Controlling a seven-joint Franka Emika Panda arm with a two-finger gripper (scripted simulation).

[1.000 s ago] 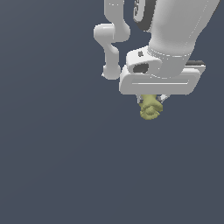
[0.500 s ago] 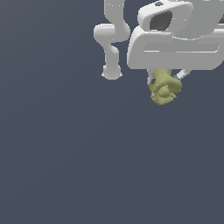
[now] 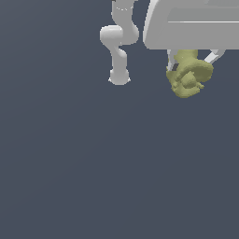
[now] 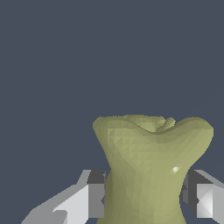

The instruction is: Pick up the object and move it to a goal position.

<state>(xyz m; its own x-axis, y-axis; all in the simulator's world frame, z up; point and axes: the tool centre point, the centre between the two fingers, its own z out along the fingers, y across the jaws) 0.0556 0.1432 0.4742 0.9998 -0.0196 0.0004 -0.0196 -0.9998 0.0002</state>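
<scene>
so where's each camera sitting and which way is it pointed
Exterior view: off the arm, exact spot unclear, facing the plain dark ground; shows the arm and the gripper holding the olive object.
Wrist view: on the wrist, looking along the fingers past the object.
Both views share the object and the gripper.

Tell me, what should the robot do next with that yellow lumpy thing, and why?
Probably keep the jaws shut and carry it on toward the goal. The olive-yellow lump sits pinched at its narrow waist between both fingers of the gripper, hanging off the floor, with no goal mark in view.
</scene>
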